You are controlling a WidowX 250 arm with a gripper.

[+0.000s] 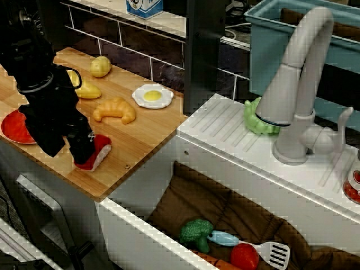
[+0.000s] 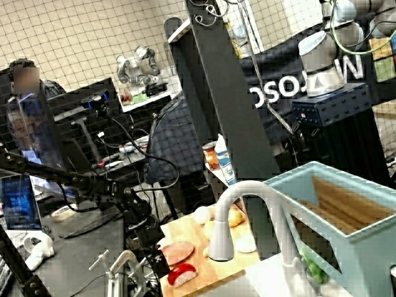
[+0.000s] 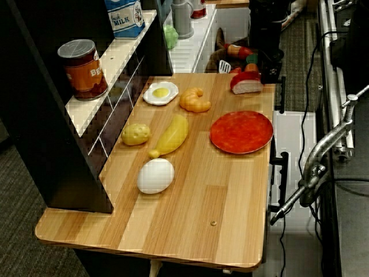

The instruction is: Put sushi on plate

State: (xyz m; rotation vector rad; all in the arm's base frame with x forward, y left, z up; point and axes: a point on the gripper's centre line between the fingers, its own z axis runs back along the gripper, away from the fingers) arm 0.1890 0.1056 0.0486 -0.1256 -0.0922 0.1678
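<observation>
Counter-end view: sushi [image 3: 246,83] lies on wooden table [image 3: 190,202] near far edge, apart from plate [image 3: 241,131], croissant [image 3: 195,99] beside it. Tool [image 3: 266,68] down at sushi, touching; open, not clenched on it. Sink-side view: arm covers part of sushi [image 1: 99,153] and plate [image 1: 16,127].

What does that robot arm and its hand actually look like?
The arm is all black and bulky, built of blocky segments. Its hand is black too, chunky and squared. No writing shows on it, but a loose black cable loops out near the hand.
</observation>
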